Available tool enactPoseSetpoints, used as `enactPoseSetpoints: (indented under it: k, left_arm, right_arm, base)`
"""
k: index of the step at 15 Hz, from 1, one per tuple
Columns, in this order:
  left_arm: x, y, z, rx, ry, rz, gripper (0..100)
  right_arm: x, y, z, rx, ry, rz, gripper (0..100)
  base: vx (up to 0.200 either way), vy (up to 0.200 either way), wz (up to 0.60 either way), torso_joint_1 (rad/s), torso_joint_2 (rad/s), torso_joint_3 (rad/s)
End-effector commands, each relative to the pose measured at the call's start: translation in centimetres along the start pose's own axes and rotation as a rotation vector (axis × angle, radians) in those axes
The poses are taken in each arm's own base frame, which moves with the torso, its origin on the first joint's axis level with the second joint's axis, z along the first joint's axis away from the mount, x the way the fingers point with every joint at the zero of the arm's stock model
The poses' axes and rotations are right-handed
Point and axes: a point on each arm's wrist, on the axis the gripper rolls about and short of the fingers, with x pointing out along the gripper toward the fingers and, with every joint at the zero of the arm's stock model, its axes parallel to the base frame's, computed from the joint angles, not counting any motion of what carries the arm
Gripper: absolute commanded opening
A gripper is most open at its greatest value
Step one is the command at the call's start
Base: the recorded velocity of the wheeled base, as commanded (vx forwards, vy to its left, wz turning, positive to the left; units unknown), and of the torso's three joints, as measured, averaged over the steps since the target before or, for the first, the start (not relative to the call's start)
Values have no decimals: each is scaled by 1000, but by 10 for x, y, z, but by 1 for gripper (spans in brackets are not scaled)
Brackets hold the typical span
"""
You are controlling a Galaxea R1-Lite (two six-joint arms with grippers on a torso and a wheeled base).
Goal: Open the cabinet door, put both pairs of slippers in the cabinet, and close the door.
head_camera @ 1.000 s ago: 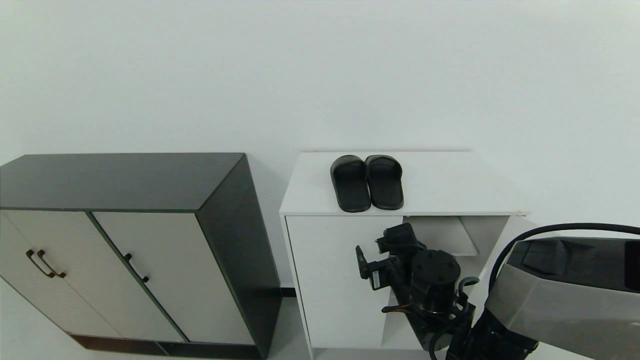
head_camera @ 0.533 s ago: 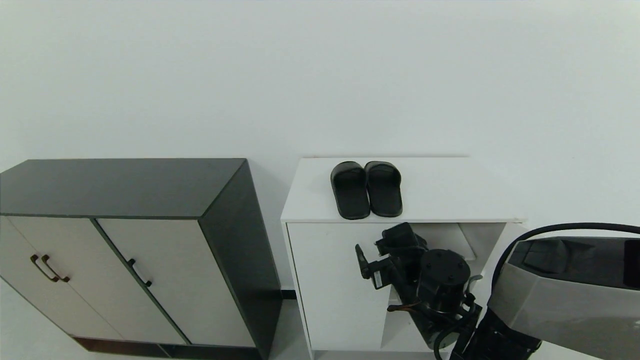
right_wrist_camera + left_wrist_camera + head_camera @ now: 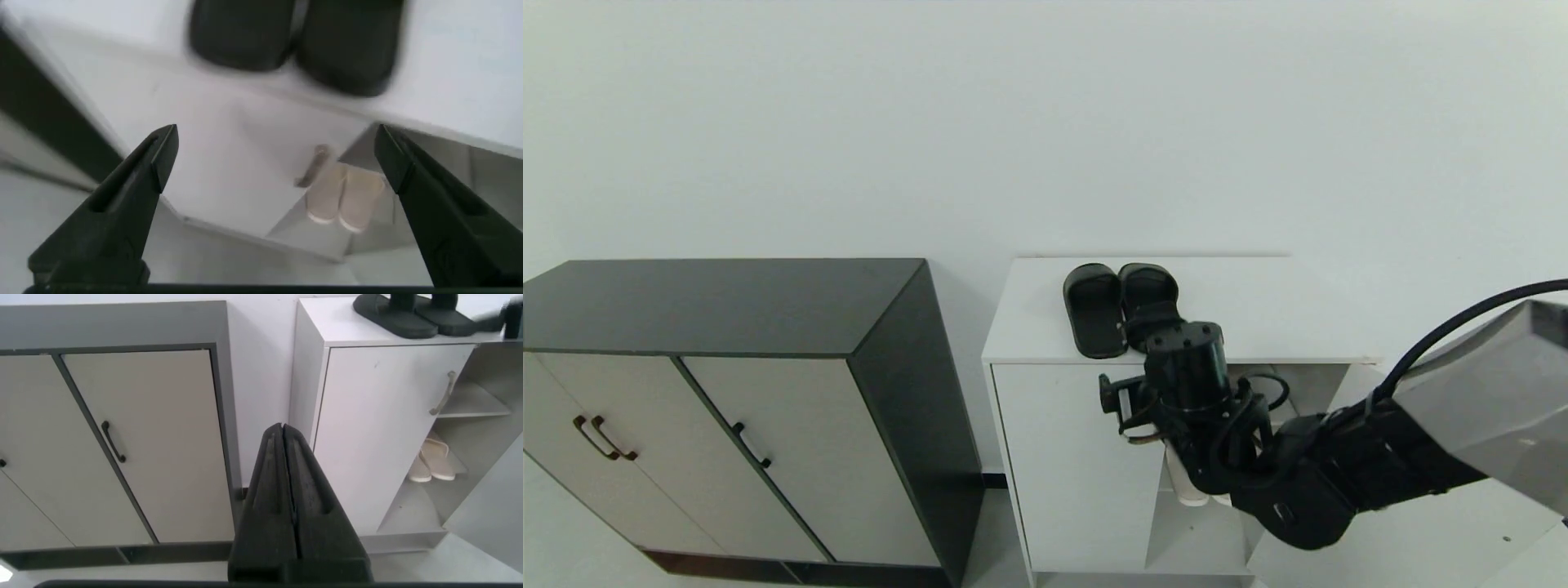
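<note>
Stage of task, as judged: cabinet opened; one pair stowed; the second pair about to be collected.

White cabinet (image 3: pixel 1062 441) stood against the wall, with a dark cabinet (image 3: pixel 727 302) just beside it on the robot's left; the right-hand door (image 3: pixel 490 506) was swung open and the left-hand door was closed; the light slippers (image 3: pixel 437 457) lay side by side on a lower shelf inside the open half.

Black slippers (image 3: pixel 1098 310) lay as a pair, touching, on the cabinet top near its front edge, above the closed door.

Right gripper (image 3: pixel 275 139) was raised at the front edge of the top, just beside the black pair, its fingers spread wide and holding nothing; left gripper (image 3: pixel 283 437) hung low, well apart from the cabinet, its fingers pressed together on nothing.

Next move, in my assessment: bring the spread fingers over both black slippers and close across the pair so that neither slides away; then lower them to a free shelf in the open half; the door remained to be shut afterwards.
</note>
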Motion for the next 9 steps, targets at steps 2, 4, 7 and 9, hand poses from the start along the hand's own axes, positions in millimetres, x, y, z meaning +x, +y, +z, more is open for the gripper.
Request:
enactPoseSetpoints:
  k: [2, 4, 7, 9]
  left_arm:
    - [0, 0, 0, 1, 0, 0, 0]
    - [0, 0, 0, 0, 1, 0, 0]
    - [0, 0, 0, 0, 1, 0, 0]
    - [0, 0, 0, 0, 1, 0, 0]
  right_arm:
    - [0, 2, 34, 118, -47, -74, 100]
    - [6, 2, 27, 113, -33, -83, 100]
    - [6, 1, 24, 106, -24, -85, 100]
    - [9, 2, 20, 107, -23, -86, 100]
  base:
    - [0, 0, 0, 0, 0, 0]
    - [100, 0, 0, 1, 1, 1]
    - [200, 0, 0, -4, -1, 2]
    - [200, 0, 0, 14, 7, -2]
